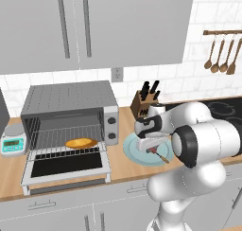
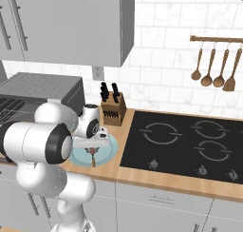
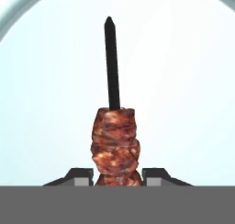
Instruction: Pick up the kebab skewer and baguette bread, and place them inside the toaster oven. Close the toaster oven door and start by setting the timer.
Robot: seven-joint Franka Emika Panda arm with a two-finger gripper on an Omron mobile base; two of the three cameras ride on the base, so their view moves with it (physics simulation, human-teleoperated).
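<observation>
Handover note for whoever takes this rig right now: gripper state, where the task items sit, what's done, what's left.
Gripper: shut on the kebab skewer, low over the light blue plate; skewer not yet lifted.
Baguette bread: on the rack inside the toaster oven.
Toaster oven door: dropped open.
Done: baguette loaded, skewer gripped.
Left: carry the skewer into the oven, close the door, set the timer knob.

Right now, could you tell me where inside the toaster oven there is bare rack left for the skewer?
In the toaster oven, the baguette lies right of centre on the rack; the stretch between it and the left wall is bare. The lowered door is bare too. The plate is crowded: the gripper is shut on the skewer.
</observation>
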